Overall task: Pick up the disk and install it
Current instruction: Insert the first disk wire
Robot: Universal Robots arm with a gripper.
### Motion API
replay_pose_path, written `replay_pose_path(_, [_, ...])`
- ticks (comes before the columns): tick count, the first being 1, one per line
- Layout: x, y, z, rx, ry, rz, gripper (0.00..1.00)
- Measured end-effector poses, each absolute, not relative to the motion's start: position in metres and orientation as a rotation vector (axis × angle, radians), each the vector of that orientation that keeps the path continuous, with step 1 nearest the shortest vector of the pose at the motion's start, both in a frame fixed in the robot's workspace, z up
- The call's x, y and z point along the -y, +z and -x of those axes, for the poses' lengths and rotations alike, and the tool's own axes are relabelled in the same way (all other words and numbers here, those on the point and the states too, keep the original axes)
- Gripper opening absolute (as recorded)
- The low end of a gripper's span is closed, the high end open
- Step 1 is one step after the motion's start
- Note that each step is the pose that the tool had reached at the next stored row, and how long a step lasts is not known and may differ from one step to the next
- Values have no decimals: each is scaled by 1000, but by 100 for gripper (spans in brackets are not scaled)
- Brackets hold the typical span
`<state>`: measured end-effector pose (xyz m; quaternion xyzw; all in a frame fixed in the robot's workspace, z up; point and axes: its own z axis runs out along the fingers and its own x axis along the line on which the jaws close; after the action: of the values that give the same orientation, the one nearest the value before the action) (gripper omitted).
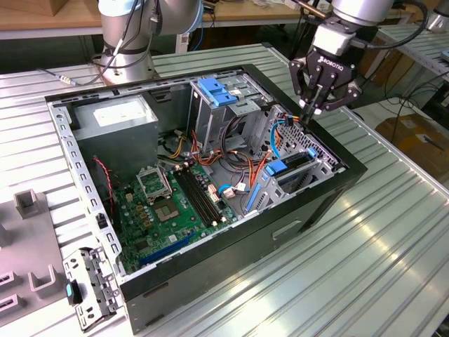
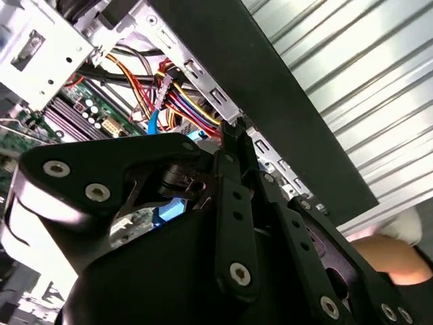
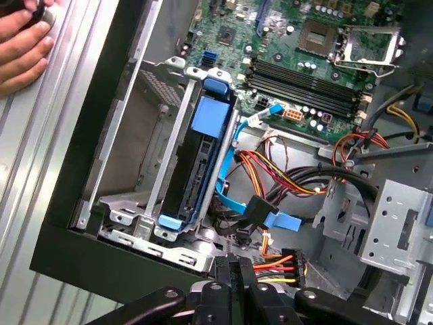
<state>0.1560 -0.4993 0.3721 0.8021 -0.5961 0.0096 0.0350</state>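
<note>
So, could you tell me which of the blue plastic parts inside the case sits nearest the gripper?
The blue-railed disk standing in the low bay, just below the gripper; the flat blue tab tops the tall grey cage further away.

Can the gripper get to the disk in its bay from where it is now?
Probably yes. The gripper hangs above the open case, and the disk sits on edge in its bay with the blue rail facing up; only cables run beside it.

Silver arm [image 1: 133,21], black screwed linkages
</note>
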Motion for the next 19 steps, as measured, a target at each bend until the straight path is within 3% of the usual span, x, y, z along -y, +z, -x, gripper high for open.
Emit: replay_pose_path(19, [504, 372, -156, 2014, 21, -2317, 17])
